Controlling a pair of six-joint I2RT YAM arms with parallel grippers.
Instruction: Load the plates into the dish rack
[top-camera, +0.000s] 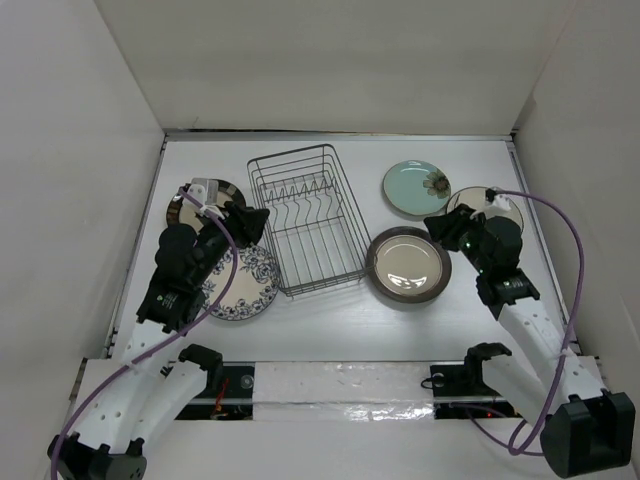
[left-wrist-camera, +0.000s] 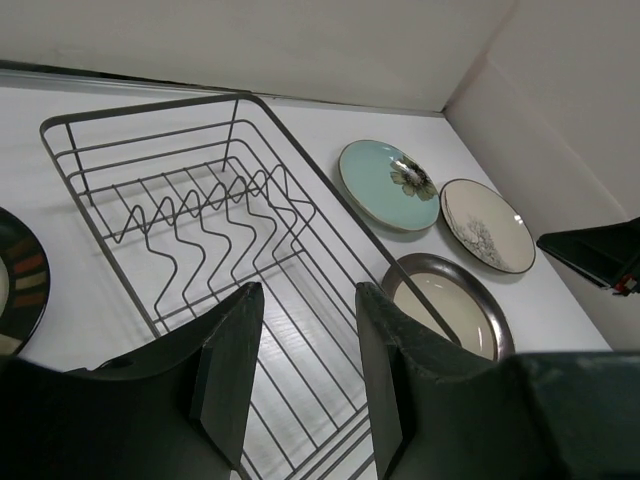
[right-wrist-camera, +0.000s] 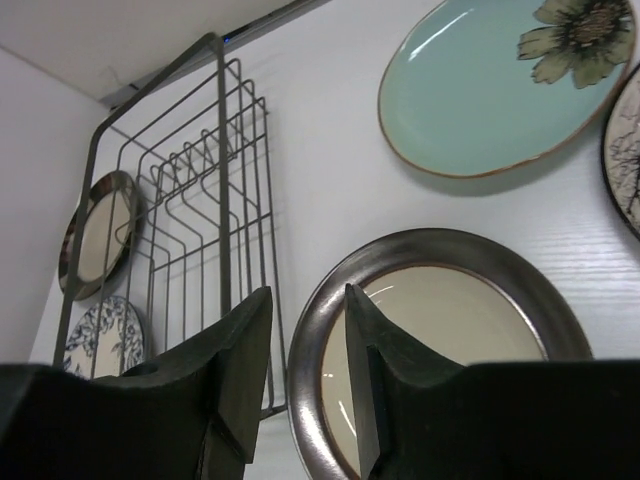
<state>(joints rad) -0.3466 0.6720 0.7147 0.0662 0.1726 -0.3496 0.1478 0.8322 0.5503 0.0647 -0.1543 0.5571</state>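
5 plates flat on the table (top-camera: 330, 325), 0 in the dish rack (top-camera: 305, 215) at frame centre.

Dark speckled plate (left-wrist-camera: 15, 270) and blue floral plate (top-camera: 243, 285) left of rack. Brown-rimmed plate (top-camera: 408, 266) just right of rack's lower right corner. Teal plate (top-camera: 417, 188) and branch-pattern plate (left-wrist-camera: 487, 225) at upper right.

Right gripper (right-wrist-camera: 305, 295) spread, nothing between fingers, at upper-right edge of brown-rimmed plate. In wrist view, left rim of plate lines up with finger gap. Contact with rim: cannot tell.

Left gripper (left-wrist-camera: 307, 300) spread, holding nothing, over rack's left wall, aimed toward right of frame.

Judgement:
- Brown-rimmed plate closest to right arm, lying lower left of that gripper, with rack farther left.
- Round plate, so no long axis; approach set by rim only.
- Rack's long axis runs upper to lower frame.
- Likely risk: low flat rim slipping from pinch.
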